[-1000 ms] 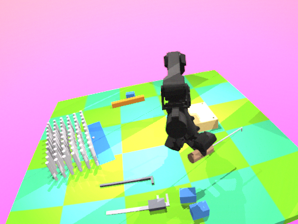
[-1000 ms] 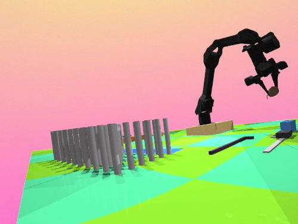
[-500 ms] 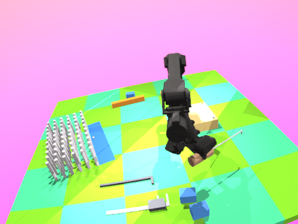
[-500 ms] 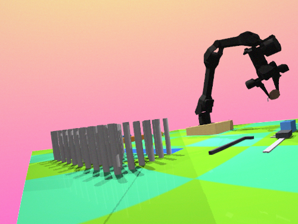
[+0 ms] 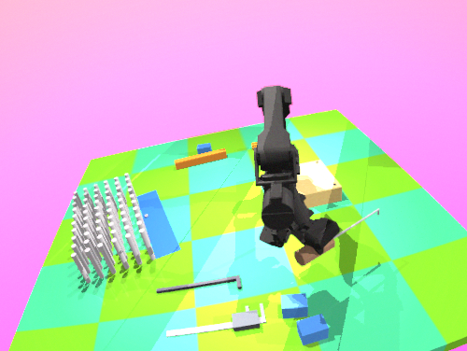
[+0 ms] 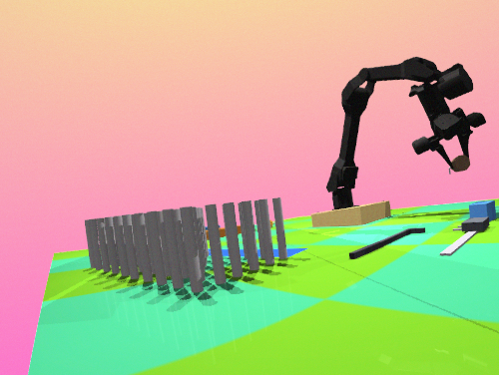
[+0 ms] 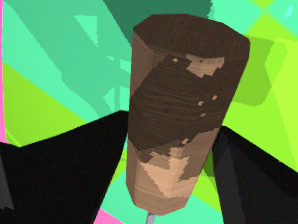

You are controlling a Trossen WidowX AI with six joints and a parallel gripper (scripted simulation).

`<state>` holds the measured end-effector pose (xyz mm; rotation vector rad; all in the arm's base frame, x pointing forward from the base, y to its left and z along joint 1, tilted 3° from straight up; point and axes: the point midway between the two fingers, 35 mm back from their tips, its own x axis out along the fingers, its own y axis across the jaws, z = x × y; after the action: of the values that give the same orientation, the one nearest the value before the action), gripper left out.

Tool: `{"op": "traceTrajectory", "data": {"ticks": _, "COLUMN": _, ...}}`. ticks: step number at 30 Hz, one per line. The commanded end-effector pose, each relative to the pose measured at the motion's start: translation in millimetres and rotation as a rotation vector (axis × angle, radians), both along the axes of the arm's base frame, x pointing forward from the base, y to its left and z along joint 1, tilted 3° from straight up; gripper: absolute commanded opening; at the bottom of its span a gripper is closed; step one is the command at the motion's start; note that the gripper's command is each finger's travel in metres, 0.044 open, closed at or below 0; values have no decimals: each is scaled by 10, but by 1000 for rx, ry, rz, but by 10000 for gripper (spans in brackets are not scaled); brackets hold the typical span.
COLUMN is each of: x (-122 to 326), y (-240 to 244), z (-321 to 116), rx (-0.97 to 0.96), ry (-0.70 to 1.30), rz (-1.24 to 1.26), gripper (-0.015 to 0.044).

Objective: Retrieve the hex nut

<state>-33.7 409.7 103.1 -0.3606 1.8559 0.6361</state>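
Note:
The metal spacers (image 5: pixel 133 247) (image 6: pixel 155 249) stand upright in rows at the left. The blue taped strip (image 5: pixel 161 235) (image 6: pixel 295 252) lies along their right side in the top view. A tiny pale thing, seemingly the nut (image 5: pixel 146 216), lies on the strip near the spacers; it is too small to make out clearly. My gripper (image 5: pixel 319 250) (image 6: pixel 459 164) (image 7: pixel 172 127) is shut on the wooden handle (image 5: pixel 304 256) (image 7: pixel 175 105) of the hook tool, held in the air well right of the field. Its thin rod (image 5: pixel 357 225) points away, with a bent tip.
A black hex key (image 5: pixel 198 285) (image 6: pixel 386 244) and a caliper (image 5: pixel 245 321) (image 6: pixel 474 225) lie in front. Two blue blocks (image 5: pixel 294 305) (image 5: pixel 313 329) are beside the caliper. An orange bar (image 5: pixel 201 160) and another blue block (image 5: pixel 204 148) are at the back. A wooden box (image 5: pixel 327 195) (image 6: pixel 339 217) sits by the arm.

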Motion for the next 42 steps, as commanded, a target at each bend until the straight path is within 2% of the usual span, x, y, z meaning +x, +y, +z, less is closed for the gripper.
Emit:
{"op": "traceTrajectory", "data": {"ticks": 1, "x": -11, "y": 8, "z": -25, "rx": 4, "ry": 7, "rz": 3, "gripper": 0}}
{"op": "traceTrajectory", "data": {"ticks": 42, "x": -10, "y": 14, "z": -381, "rx": 4, "ry": 7, "rz": 3, "gripper": 0}}
